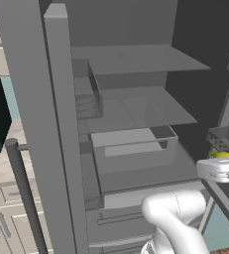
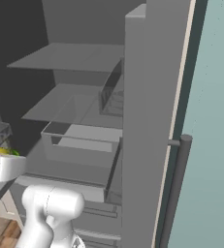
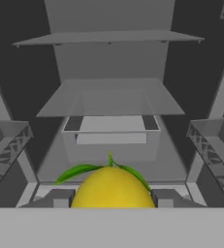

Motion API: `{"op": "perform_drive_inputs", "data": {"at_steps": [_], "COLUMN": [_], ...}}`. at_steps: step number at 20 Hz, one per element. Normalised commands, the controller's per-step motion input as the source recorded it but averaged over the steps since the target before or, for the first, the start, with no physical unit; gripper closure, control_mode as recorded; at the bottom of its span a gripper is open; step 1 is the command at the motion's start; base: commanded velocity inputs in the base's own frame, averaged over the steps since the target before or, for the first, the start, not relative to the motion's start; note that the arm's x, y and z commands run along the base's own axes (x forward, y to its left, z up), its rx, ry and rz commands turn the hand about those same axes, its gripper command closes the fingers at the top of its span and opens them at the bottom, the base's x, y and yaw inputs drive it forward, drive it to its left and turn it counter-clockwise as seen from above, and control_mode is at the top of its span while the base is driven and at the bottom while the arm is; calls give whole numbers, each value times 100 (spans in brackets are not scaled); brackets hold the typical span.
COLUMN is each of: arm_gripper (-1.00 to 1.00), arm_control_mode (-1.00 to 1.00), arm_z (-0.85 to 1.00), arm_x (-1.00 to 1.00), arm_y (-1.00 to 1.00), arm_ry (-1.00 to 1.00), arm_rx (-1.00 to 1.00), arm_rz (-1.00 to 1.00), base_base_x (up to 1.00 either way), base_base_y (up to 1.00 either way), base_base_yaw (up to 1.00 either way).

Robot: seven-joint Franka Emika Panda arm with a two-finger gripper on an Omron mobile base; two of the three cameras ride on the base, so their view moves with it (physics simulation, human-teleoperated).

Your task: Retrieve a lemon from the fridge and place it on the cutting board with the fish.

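Observation:
The grey fridge (image 1: 131, 99) stands open in front of me, with bare shelves and a clear bin (image 1: 133, 149) under the glass shelves. The yellow lemon (image 3: 112, 190), with green leaves at its stem, sits between my grey fingers (image 3: 60, 197) in the hand view. My gripper (image 3: 112, 197) is shut on it, just outside the fridge's lower shelf. From the base cameras the lemon (image 1: 222, 155) (image 2: 2, 151) peeks over the white hand (image 1: 219, 169), beside the door rack (image 1: 224, 136). The cutting board and the fish are out of view.
The fridge's open left door (image 1: 36, 124) with its dark bar handle (image 1: 24, 193) stands close on one side, and the other door (image 2: 152, 121) with its handle (image 2: 176, 189) on the other. Wire door racks (image 3: 213, 150) flank the hand. A teal wall (image 2: 213, 121) lies beyond.

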Motion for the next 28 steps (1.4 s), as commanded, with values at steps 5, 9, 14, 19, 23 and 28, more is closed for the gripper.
{"op": "perform_drive_inputs", "data": {"at_steps": [5, 9, 14, 19, 23, 28], "arm_gripper": [100, 100, 100, 100, 100, 100], "arm_control_mode": [100, 100, 100, 100, 100, 100], "arm_z": [0, 0, 0, 0, 0, 0], "arm_x": [0, 0, 0, 0, 0, 0], "arm_y": [0, 0, 0, 0, 0, 0], "arm_ry": [0, 0, 0, 0, 0, 0], "arm_rx": [0, 0, 0, 0, 0, 0], "arm_rz": [0, 0, 0, 0, 0, 0], "base_base_x": [-74, -79, -71, -70, -64, -61], "base_base_y": [0, 3, 10, 27, 51, 73], "base_base_yaw": [0, 0, 0, 0, 0, 0]}}
